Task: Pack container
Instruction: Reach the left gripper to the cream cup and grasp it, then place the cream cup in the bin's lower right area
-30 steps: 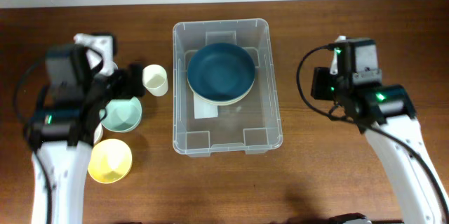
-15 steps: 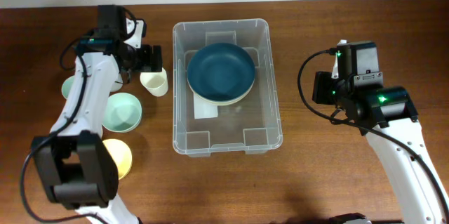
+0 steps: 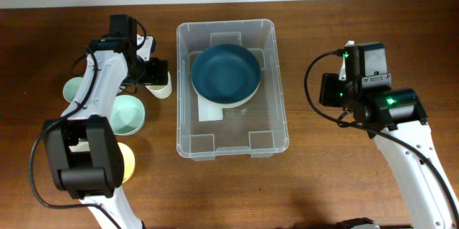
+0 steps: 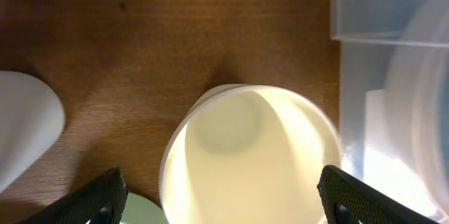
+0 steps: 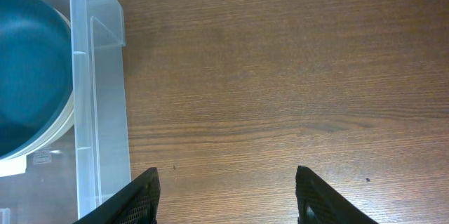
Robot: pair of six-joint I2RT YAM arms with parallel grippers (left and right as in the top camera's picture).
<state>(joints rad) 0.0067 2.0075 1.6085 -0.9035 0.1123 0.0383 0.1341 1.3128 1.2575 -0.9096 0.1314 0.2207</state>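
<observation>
No legible text, brand name, or number appears in any view. A white label (image 3: 210, 112) lies on the base of the clear container (image 3: 280, 125). Its print is too small to read, even from the right wrist.

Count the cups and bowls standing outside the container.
At least 5, all left of the container: cream cup beside its wall, pale green cup farthest left, mint bowl, yellow bowl partly behind the left arm, white dish mostly hidden under it.

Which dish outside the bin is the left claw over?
The cream cup next to the bin, between the open left claw; the nearest mint bowl and yellow bowl lie clear of it.
</observation>
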